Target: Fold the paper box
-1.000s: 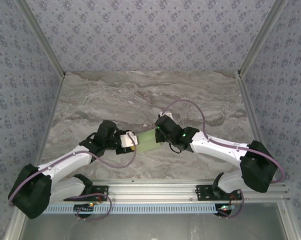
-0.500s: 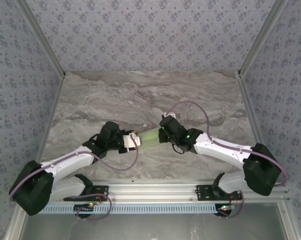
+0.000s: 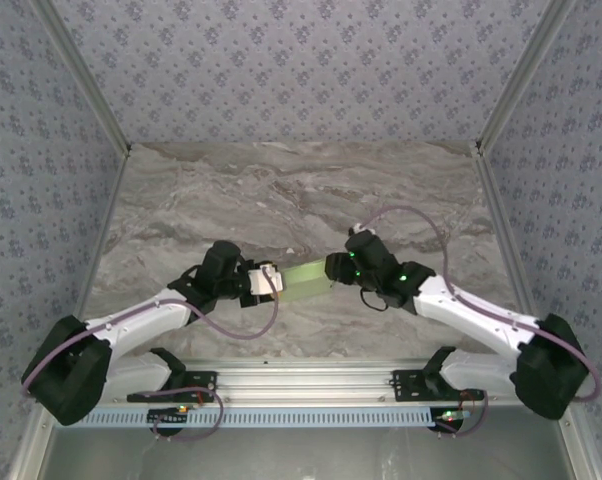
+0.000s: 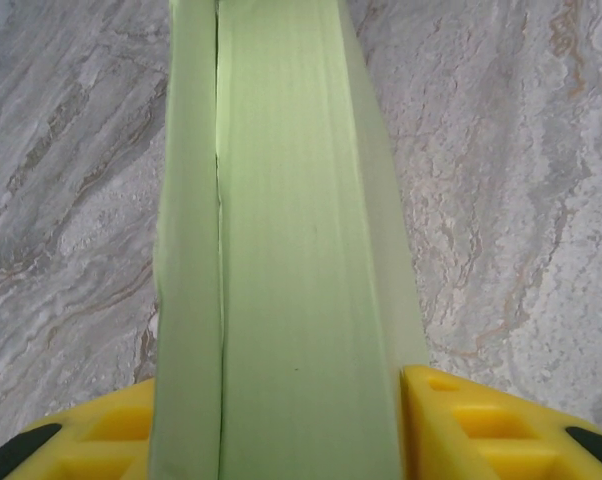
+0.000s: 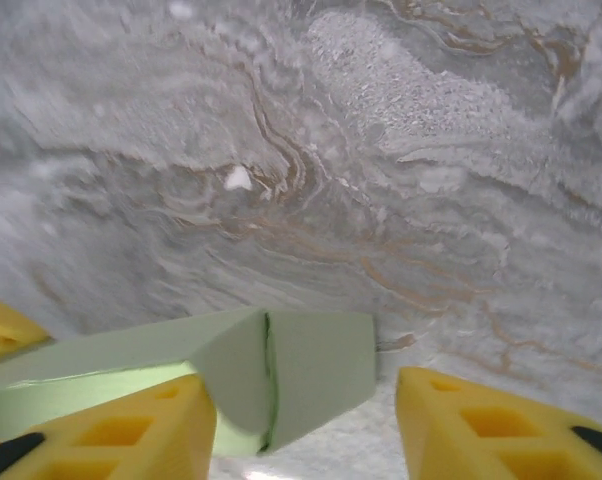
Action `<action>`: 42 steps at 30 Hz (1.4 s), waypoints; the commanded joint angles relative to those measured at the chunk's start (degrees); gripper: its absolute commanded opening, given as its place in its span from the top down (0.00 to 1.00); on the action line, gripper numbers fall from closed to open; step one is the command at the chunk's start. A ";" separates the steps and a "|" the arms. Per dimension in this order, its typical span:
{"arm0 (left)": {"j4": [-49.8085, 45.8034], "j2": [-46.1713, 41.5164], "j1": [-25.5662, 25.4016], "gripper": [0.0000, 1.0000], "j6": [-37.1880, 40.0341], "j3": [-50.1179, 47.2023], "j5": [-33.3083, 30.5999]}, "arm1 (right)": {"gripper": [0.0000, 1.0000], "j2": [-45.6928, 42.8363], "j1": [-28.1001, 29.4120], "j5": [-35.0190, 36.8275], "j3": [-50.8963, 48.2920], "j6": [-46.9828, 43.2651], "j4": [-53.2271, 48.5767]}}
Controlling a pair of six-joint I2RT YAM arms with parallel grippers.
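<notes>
Your paper box (image 3: pixel 309 277) looks only partly folded, still open at the right end, over the middle of the marble table (image 3: pixel 281 190) between the 2 arms. The left gripper (image 4: pixel 281 400) clamps 1 end. The right gripper (image 5: pixel 301 410) stands wide around the other end, 1 finger clear of it. I judge some folding is left before setting it down.

Table (image 3: pixel 281 190): spread out ahead of both arm bases.
Paper box (image 3: pixel 306 277): found over the table's near middle, laid lengthwise from left to right between the two grippers.
Left gripper (image 3: pixel 270 282): set at the box's left end, which is clamped between its fingers (image 4: pixel 481 425).
Right gripper (image 3: pixel 333 268): placed at the box's right end, jaws parted; the end is seen between the fingers (image 5: pixel 491 420), close against one and apart from the other.
</notes>
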 commanded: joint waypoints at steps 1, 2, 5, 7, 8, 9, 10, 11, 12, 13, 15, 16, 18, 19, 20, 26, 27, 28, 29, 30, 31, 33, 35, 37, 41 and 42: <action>-4.16 1.01 0.68 0.55 -1.15 1.74 3.16 | 0.42 -4.28 -4.73 -5.33 -0.99 11.47 -4.27; -4.39 1.19 0.72 0.55 -1.63 2.13 3.11 | 0.36 -5.02 -5.25 -7.13 -1.08 14.57 -4.19; -3.82 1.40 0.68 0.56 -2.94 2.40 2.76 | 0.32 -5.23 -6.53 -12.77 -2.14 25.09 0.22; -3.60 1.71 0.68 0.56 -3.13 2.64 2.57 | 0.27 -4.41 -6.57 -14.01 -2.40 31.64 2.14; -3.87 2.00 0.69 0.56 -3.12 2.85 2.57 | 0.26 -3.74 -6.57 -14.38 -2.20 34.79 2.56; -4.08 2.06 0.72 0.56 -3.31 3.05 2.44 | 0.25 -2.80 -6.57 -15.30 -1.72 36.41 3.35; -4.13 2.01 0.61 0.56 -3.57 3.10 2.35 | 0.25 -1.95 -6.64 -16.14 -1.26 37.85 4.24; -4.05 1.95 0.51 0.56 -3.47 3.02 2.33 | 0.24 -0.94 -6.58 -17.00 -0.76 39.43 4.99; -3.96 2.03 0.50 0.56 -3.33 3.01 2.33 | 0.24 0.11 -6.36 -17.30 -0.28 41.23 4.91; -3.96 2.18 0.50 0.56 -3.27 3.06 2.20 | 0.23 1.08 -6.42 -17.45 -0.01 42.40 5.00; -4.22 2.62 0.50 0.56 -3.23 3.43 2.04 | 0.23 2.99 -5.80 -16.55 0.41 45.14 4.67; -4.37 2.76 0.47 0.56 -3.36 3.60 1.96 | 0.23 3.78 -5.65 -16.14 0.31 46.01 4.95; -4.31 2.95 0.16 0.56 -3.35 3.72 1.79 | 0.23 5.68 -5.37 -15.18 0.58 48.90 4.61; -4.23 3.18 0.10 0.56 -3.29 3.79 1.63 | 0.24 6.55 -5.28 -15.23 0.60 49.81 4.95; -4.42 3.41 -0.03 0.56 -3.24 3.97 1.52 | 0.25 7.44 -5.23 -15.46 0.46 50.68 6.30; -4.66 4.43 -0.29 0.56 -3.28 4.75 1.16 | 0.34 11.14 -3.65 -14.55 0.28 54.08 9.29; -4.66 4.56 -0.29 0.55 -3.35 4.92 1.25 | 0.38 11.49 -3.61 -13.85 0.27 54.42 8.99; -4.58 4.57 -0.29 0.55 -3.74 5.02 1.46 | 0.41 11.75 -3.63 -13.26 0.12 54.77 8.85; -4.25 4.44 -0.27 0.55 -4.53 5.03 1.88 | 0.45 12.11 -3.71 -12.52 -0.06 55.20 8.64; -3.54 4.15 -0.32 0.54 -5.58 4.87 2.43 | 0.48 12.40 -3.83 -11.59 -0.22 55.49 8.59; -2.97 3.84 -0.42 0.53 -6.17 4.46 3.17 | 0.51 12.63 -3.93 -10.82 -0.41 55.54 8.63; -2.51 3.36 -0.71 0.51 -6.49 3.91 3.80 | 0.55 13.28 -4.23 -9.50 -0.47 55.51 8.34; -4.02 2.65 -0.80 0.48 -6.40 4.14 4.05 | 0.57 13.85 -4.75 -9.21 -0.54 55.57 8.23; -5.53 1.33 -0.73 0.45 -6.25 4.33 4.86 | 0.59 14.41 -5.30 -8.94 -0.56 55.42 8.29; -8.55 -0.18 0.04 0.40 -5.80 5.04 7.38 | 0.61 15.00 -5.89 -8.31 -0.03 55.02 8.02; -9.28 -0.19 0.60 0.38 -6.28 5.49 8.64 | 0.62 15.20 -5.97 -8.08 0.09 54.90 7.97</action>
